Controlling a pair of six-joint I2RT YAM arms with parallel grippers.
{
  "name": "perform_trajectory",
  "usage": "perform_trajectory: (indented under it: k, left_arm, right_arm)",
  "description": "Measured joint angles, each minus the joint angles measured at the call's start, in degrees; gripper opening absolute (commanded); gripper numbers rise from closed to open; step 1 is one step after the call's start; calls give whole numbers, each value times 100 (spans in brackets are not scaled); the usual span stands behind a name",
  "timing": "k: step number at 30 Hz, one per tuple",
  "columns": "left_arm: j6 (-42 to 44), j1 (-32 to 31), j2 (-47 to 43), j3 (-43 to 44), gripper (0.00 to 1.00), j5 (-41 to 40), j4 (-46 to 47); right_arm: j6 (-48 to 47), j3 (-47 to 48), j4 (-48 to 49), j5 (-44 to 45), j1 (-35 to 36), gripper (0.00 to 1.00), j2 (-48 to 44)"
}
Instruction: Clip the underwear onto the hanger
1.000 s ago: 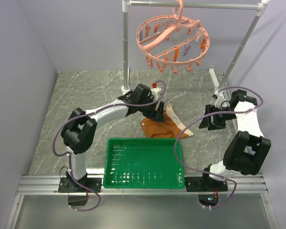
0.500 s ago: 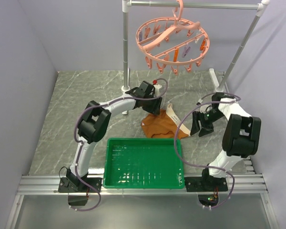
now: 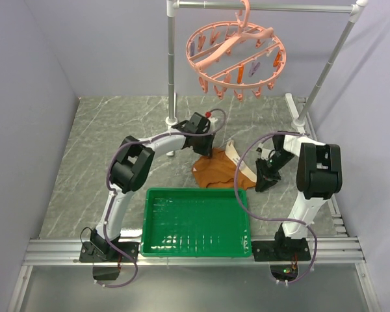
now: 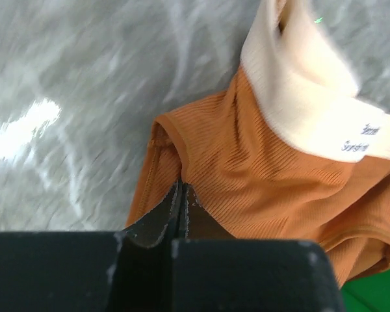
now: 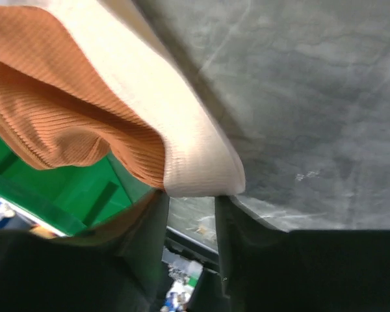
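Left wrist view: the left pincer (image 4: pixel 182 188) was shut tight on the edge of the underwear (image 4: pixel 260 188).
The underwear lay crumpled on the table (image 4: pixel 84 78) right in front of that pincer, orange and ribbed, with a wide cream waistband (image 4: pixel 299 97) on its far side. The right pincer (image 5: pixel 190 198) had the end of that band between its fingers, but I could not tell if it was squeezing. I think both should hold firmly, then lift slowly together, keeping the cloth stretched for the pink hanger (image 3: pixel 234 60) high above them.
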Motion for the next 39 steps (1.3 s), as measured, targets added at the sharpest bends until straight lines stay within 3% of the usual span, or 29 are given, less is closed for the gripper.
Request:
perform_trajectory:
  k: [2,3,10,12,13,16,19,20,28,39]
  left_arm:
    - [-105,92,-55,-208,0,50,61]
    - [-186,153,-131,-396,0,116,149]
    - [-555,446,-1152,-1652,0,-7,140]
    - [-673,433,-1370,-1825,4,-42,120]
    - [-723,424,-1462,-1899,13,-42,133]
    - [-925,424,-1700,-2100,28,9,140]
    - [-1126,481,-1832,-2149,52,122,144]
    - [-1169,522,-1869,-2149,55,142,149]
    - [-883,914,-1718,-1349,55,278,201]
    - [-177,944,-680,-1025,59,1034,1097]
  right_arm:
    - [81,2,50,26,0,12,33]
    - [127,7,103,46,0,0,42]
    - [463,479,417,313,0,0,254]
    - [535,688,503,413,0,0,297]
    - [551,782,531,431,0,0,302]
    - [584,1069,551,291,0,10,302]
    - [675,1137,564,0,0,41,278]
    - [715,1106,570,-94,0,53,256]
    - [1005,802,726,-518,0,54,127]
    - [1222,892,953,-1001,-4,42,686]
